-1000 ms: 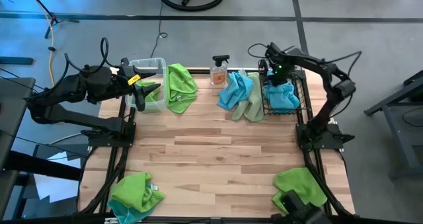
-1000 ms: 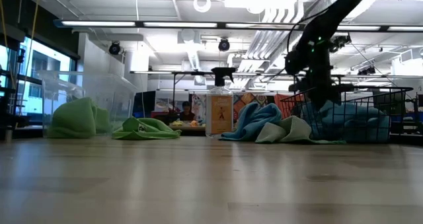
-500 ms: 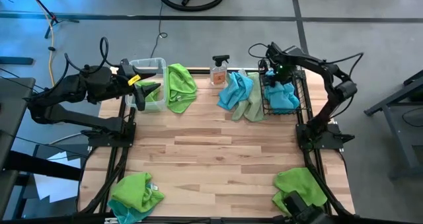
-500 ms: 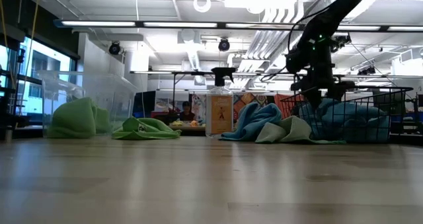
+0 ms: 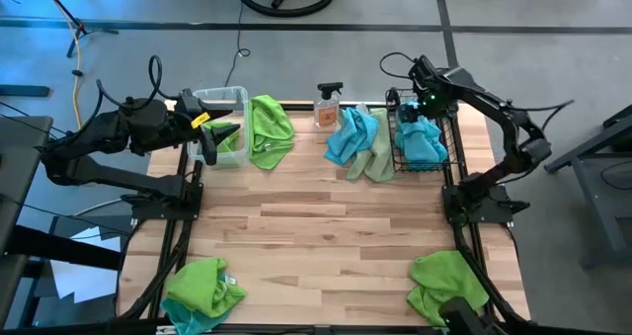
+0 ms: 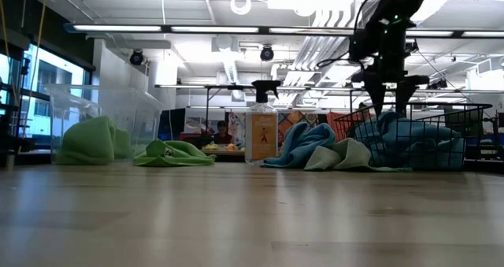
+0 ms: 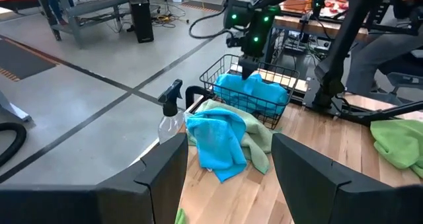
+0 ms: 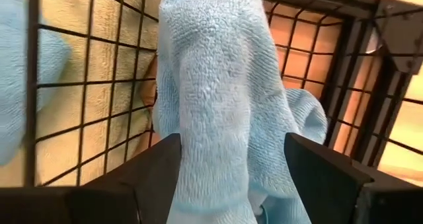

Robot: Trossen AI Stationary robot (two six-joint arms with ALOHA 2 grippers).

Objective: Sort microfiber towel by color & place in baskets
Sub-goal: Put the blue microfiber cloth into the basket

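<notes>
Right gripper (image 6: pixel 387 109), our working pincer, hangs spread and holding nothing just above the black wire-mesh basket (image 5: pixel 446 142) at about one o'clock on the pale wooden table (image 5: pixel 316 236); the right wrist view shows its two dark fingers (image 8: pixel 142 184) apart, with a sky-blue fuzzy microfiber towel (image 8: pixel 218 98) lying loose between them inside the mesh. We judge that towel released, so blue cloths now fill that basket (image 5: pixel 423 142). Beside the basket, toward twelve o'clock, a mixed heap waits: a blue towel (image 5: pixel 353 137) draped over a pale green one (image 5: pixel 375 160), next to a clear spray bottle with a black trigger (image 5: pixel 328 106). At eleven o'clock our left gripper (image 5: pixel 219 132) rests with its fingers apart at the clear plastic tub (image 5: pixel 234 96), where a lime-green towel (image 5: pixel 269 127) lies inside and another beside it. More lime-green cloths lie at seven o'clock (image 5: pixel 204 291) and five o'clock (image 5: pixel 449 279), the first with some blue beneath it. We expect these towels to be light, limp and grippy, unlikely to slip but likely to drag a neighbour along. We would pinch a raised fold near the top of the blue one in the heap, well clear of the green beneath, and lift high enough for the tail to clear the wire rim.
</notes>
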